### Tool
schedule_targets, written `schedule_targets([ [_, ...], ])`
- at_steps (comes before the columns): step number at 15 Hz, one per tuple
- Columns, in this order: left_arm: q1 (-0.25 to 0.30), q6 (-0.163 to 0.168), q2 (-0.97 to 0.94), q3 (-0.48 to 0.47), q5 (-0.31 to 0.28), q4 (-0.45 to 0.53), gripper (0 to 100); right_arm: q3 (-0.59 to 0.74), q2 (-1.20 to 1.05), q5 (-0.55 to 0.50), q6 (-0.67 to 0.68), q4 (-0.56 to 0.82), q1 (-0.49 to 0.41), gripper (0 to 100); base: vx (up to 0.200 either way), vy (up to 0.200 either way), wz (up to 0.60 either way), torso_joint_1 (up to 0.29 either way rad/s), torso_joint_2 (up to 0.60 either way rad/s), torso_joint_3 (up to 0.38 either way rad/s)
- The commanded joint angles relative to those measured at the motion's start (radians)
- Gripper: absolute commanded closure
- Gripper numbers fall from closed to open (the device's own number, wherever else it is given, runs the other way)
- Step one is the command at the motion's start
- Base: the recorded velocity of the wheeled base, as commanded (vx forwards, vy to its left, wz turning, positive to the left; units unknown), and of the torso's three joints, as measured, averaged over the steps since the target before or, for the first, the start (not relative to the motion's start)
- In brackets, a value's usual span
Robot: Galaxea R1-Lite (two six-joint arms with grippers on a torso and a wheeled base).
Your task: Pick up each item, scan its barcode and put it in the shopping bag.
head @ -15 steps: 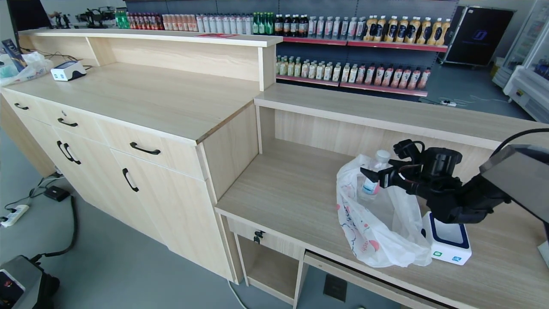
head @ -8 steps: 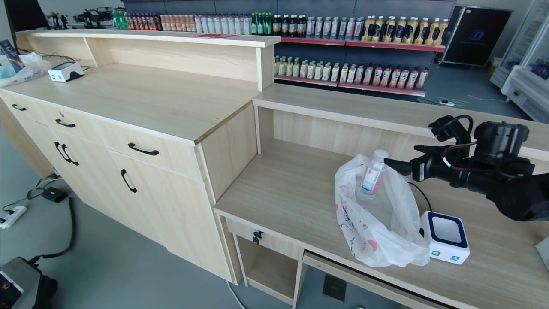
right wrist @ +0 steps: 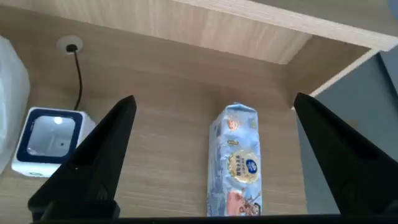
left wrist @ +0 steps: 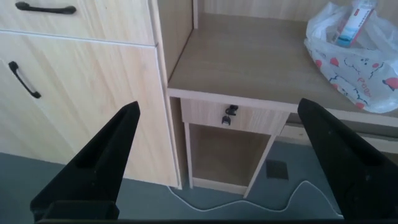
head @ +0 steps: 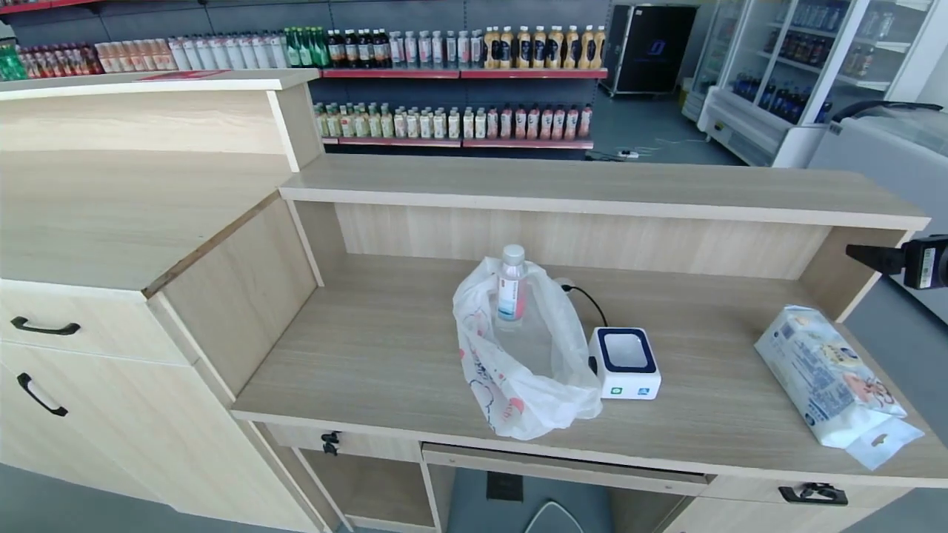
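A light wooden checkout counter point(head: 385, 355) with a raised back ledge is shown. Near the middle of its lower surface a white plastic shopping bag with red print point(head: 518, 385) is slumped open. Inside the bag a clear plastic bottle with a white cap point(head: 511, 290) is stood upright, its neck rising above the bag's rim. Just beside the bag, on the robot's right, a small white cube scanner with a dark blue-framed top point(head: 626, 361) is placed, and a thin black cable point(right wrist: 78, 68) is run from it to a hole in the lower surface.

Well apart from the scanner, at the right end of the counter, a blue and white soft packet point(head: 829, 377) is laid flat.

The right gripper point(right wrist: 214, 102) is held above that end of the counter, its fingers spread wide and nothing gripped, with the packet seen between them below.

The left gripper point(left wrist: 219, 107) is held high, out in front of the counter's drawer lock point(left wrist: 229, 115), its fingers likewise spread wide and nothing held.
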Motion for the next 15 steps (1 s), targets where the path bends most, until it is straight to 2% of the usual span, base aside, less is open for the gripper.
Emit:
schedule_targets([
  [1,0.0,0.0,0.0,0.0,0.0,0.0,0,-0.09,0.065,0.025,0.059,0.016,-0.062,0,0.0,0.0,0.0,-0.154,0.35,0.198],
  [3,0.0,0.0,0.0,0.0,0.0,0.0,0,-0.131,0.113,0.025,0.05,0.077,-0.127,0,0.0,0.0,0.0,-0.149,0.35,0.207],
  [5,0.0,0.0,0.0,0.0,0.0,0.0,0,-0.121,0.131,0.025,0.049,0.109,-0.15,0,0.0,0.0,0.0,-0.151,0.38,0.21],
  [8,0.0,0.0,0.0,0.0,0.0,0.0,0,-0.134,0.183,0.022,0.042,0.111,-0.154,0,0.0,0.0,0.0,-0.132,0.33,0.198],
  [11,0.0,0.0,0.0,0.0,0.0,0.0,0,-0.131,0.194,0.018,0.042,0.125,-0.168,0,0.0,0.0,0.0,-0.019,0.06,0.034],
  [14,0.0,0.0,0.0,0.0,0.0,0.0,0,-0.163,0.228,0.008,0.068,0.244,-0.167,0,0.0,0.0,0.0,0.0,0.0,0.0],
  [15,0.0,0.0,0.0,0.0,0.0,0.0,0,-0.165,0.229,0.007,0.067,0.246,-0.167,0,0.0,0.0,0.0,0.0,0.0,0.0],
])
